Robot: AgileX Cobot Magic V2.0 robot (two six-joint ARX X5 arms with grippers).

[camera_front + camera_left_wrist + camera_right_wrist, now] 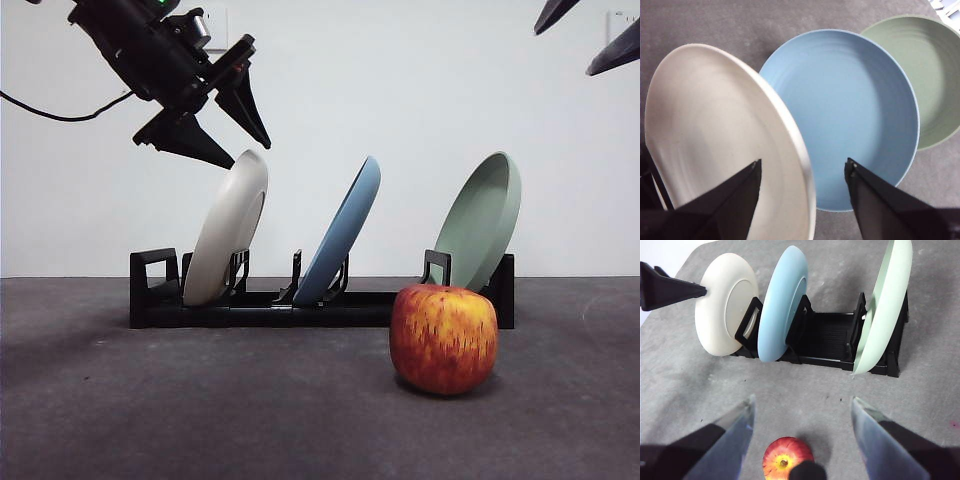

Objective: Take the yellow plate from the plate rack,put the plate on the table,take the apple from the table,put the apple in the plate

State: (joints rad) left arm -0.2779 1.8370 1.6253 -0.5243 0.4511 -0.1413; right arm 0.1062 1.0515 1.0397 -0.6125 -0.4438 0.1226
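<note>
Right now your yellow plate (227,228) reads as a matte cream disc with a faint beige tint, shallow and round, leaning in the end slot of the plate rack (300,305) next to the rack's boxy loop. Beside it in the rack leans the light blue plate (342,233), and past that the sage green plate (483,218) at the far end — all three tilt the same way.

Your left gripper (235,140) hangs just above the cream plate's top rim, jaws spread wide with the rim between them in the left wrist view, not yet touching it as far as you can see.

Your right gripper (801,412) waits high up over the apple (443,338), jaws also wide and empty. That apple, red streaked with yellow-orange, sits on the table (200,410) in front of the rack, near the green plate's end and apart from the rack.

Under the rack, the table is dark grey, matte and slightly mottled — behind it stands a plain white wall (400,90).
</note>
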